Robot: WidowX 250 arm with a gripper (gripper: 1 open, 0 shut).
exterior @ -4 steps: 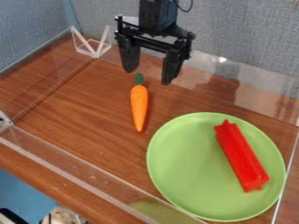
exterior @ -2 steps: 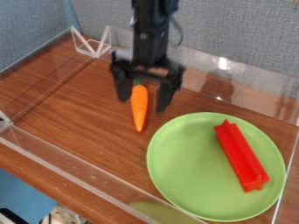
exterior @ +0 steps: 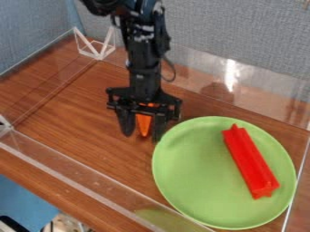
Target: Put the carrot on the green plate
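Grasping is the step in hand: the gripper (exterior: 144,121) straddles the carrot (exterior: 145,124) on the table (exterior: 72,100), fingers narrowed around it, contact unclear. Next: pinch firmly, lift, carry to the green plate (exterior: 200,172).

The scene is evenly and fairly brightly lit, with soft light that seems to come from above. A pale glare streak runs along the clear wall (exterior: 260,77) behind the green plate (exterior: 194,172). The gripper (exterior: 144,126) casts only a faint shadow on the wooden table (exterior: 67,95) beside the plate. The picture is small and grainy, and fine edges look soft.
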